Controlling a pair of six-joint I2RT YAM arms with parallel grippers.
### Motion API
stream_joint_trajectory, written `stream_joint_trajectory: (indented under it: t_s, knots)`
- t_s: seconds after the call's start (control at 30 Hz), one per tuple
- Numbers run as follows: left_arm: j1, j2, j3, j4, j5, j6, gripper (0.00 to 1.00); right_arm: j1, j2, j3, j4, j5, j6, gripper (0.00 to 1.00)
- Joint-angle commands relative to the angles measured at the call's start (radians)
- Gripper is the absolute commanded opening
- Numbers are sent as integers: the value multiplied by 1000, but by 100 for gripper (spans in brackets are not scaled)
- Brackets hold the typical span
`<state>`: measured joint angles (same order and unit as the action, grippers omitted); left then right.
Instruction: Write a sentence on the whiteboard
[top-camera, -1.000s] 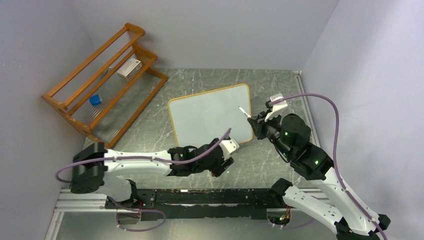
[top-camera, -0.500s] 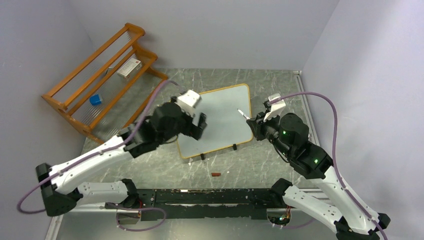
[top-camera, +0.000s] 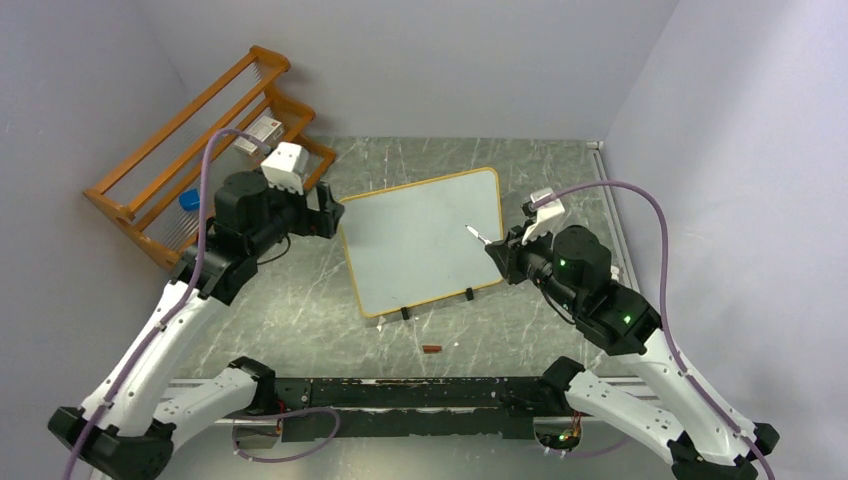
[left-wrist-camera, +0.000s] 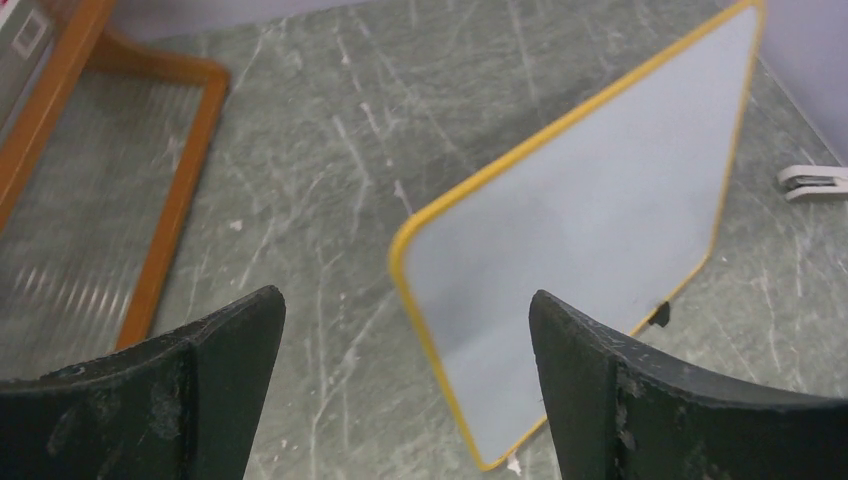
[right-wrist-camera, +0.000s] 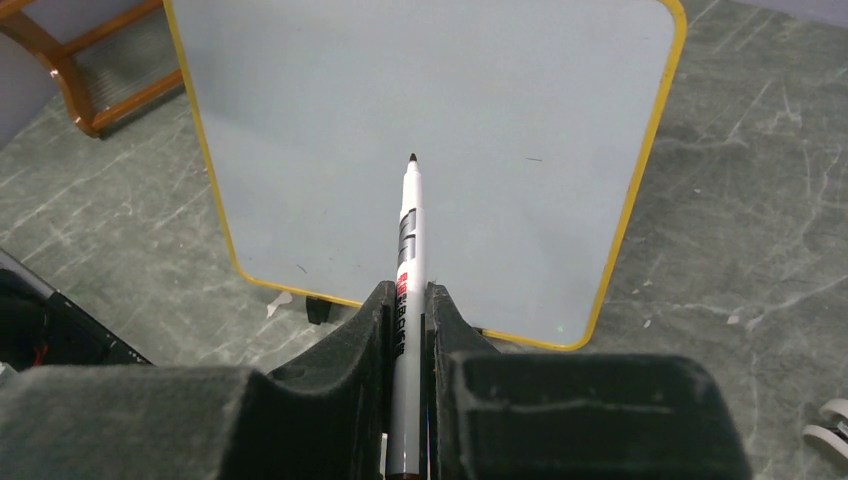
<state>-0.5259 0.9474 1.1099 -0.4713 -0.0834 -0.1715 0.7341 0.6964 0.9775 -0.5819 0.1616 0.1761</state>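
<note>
The right gripper (right-wrist-camera: 408, 300) is clenched on a marker (right-wrist-camera: 409, 240), its two pads pinching the white barrel low down so the dark tip sticks out toward 12 o'clock in the wrist view. That tip is over the right half of the whiteboard (right-wrist-camera: 400, 80); it is held well clear of the surface. Seen from above, the right gripper (top-camera: 497, 250) sits at the board's 4 o'clock edge and the marker (top-camera: 477, 234) points toward 10 o'clock. The left gripper (left-wrist-camera: 405, 300) is released, its black fingers (left-wrist-camera: 200, 350) spread wide with nothing between them. In the top view the left gripper (top-camera: 325, 215) hangs just off the board's 9 o'clock corner. The whiteboard (top-camera: 420, 240) lies in the middle of the table (top-camera: 560, 170), skewed so its long sides run from 8 to 2 o'clock, and two black feet (top-camera: 405, 313) show along its near edge. At the board's 6 o'clock a small reddish piece (top-camera: 431, 349) lies on the table, apart from it. At 10 o'clock stands a wooden rack (top-camera: 150, 215) holding a blue thing (top-camera: 190, 200) and a white box (top-camera: 258, 133).
</note>
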Motion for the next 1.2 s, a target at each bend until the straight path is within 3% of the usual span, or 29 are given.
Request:
stream_joint_trajectory:
  t_s: [0.0, 0.17, 0.4, 0.7, 0.77, 0.87, 1.17]
  knots:
    - [219, -12, -46, 39, 294, -2, 94, -2, 2, 21, -15, -30, 14, 0]
    - [417, -8, -99, 112, 603, -25, 93, -2, 16, 62, -23, -67, 0, 0]
    - [477, 106, -201, 382, 990, -115, 87, -2, 38, 69, 30, -149, -49, 0]
    - [478, 297, -101, 335, 972, -17, 83, -1, 89, 19, 143, -239, -56, 0]
    - [478, 347, -76, 345, 1045, -9, 80, -1, 103, 17, 157, -244, -62, 0]
    - [478, 407, -53, 367, 1144, -21, 72, 2, 124, 19, 172, -256, -71, 0]
    - [478, 435, -94, 453, 1252, -66, 42, 13, 182, 23, 220, -285, -88, 0]
